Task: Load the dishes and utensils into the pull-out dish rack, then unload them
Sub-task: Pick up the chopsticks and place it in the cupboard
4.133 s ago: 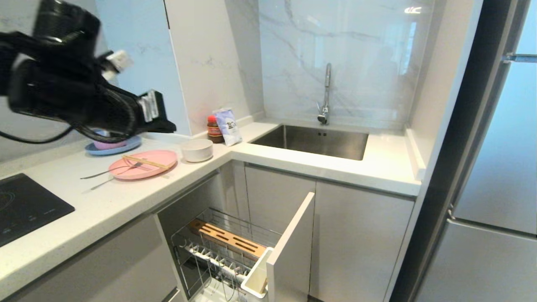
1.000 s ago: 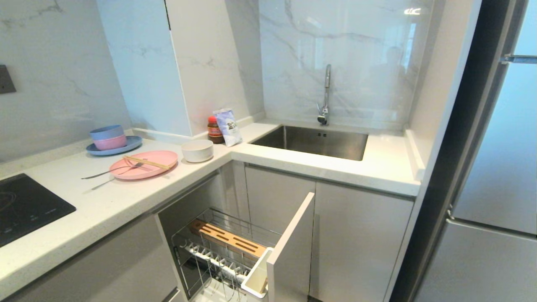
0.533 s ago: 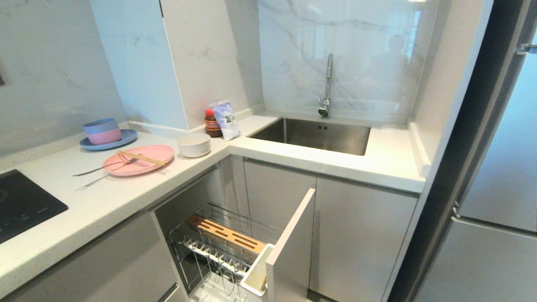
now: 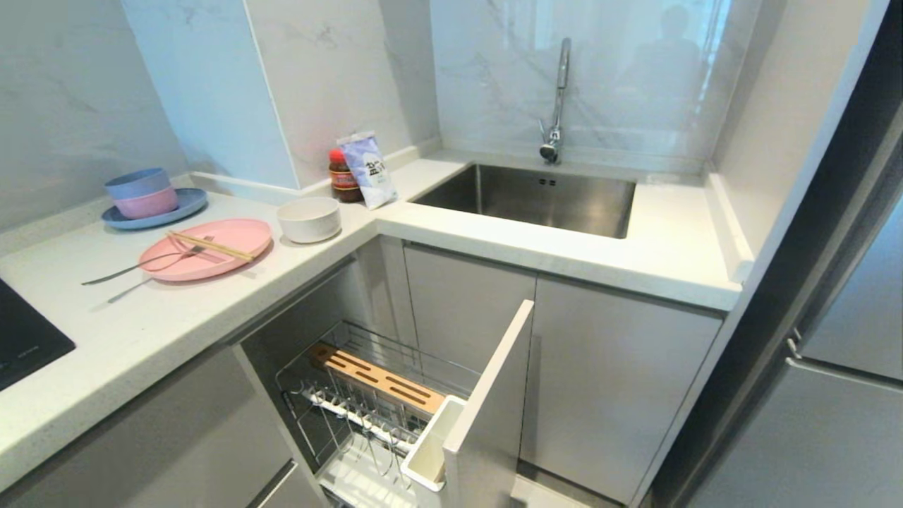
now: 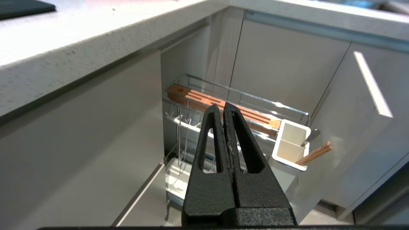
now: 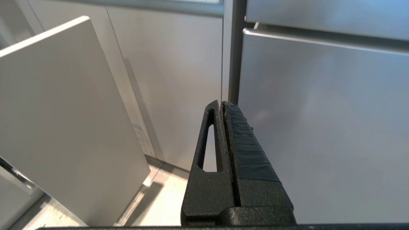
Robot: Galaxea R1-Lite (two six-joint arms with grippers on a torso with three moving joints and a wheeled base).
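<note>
Both grippers empty, fingers pressed together: left gripper [image 5: 223, 110] low, facing pull-out dish rack [image 5: 223, 110]; right gripper [image 6: 222, 107] by fridge. Pink plate [image 4: 206, 248] with chopsticks [image 4: 210, 246] lies up on counter, left-arm side

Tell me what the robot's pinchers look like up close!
Both are matte black with a rough, grainy surface. The left gripper has two long tapering fingers, each with a slot-shaped hole. The right gripper shows one slotted finger and one wrapped in ridged black tape. No cables or markings show.
</note>
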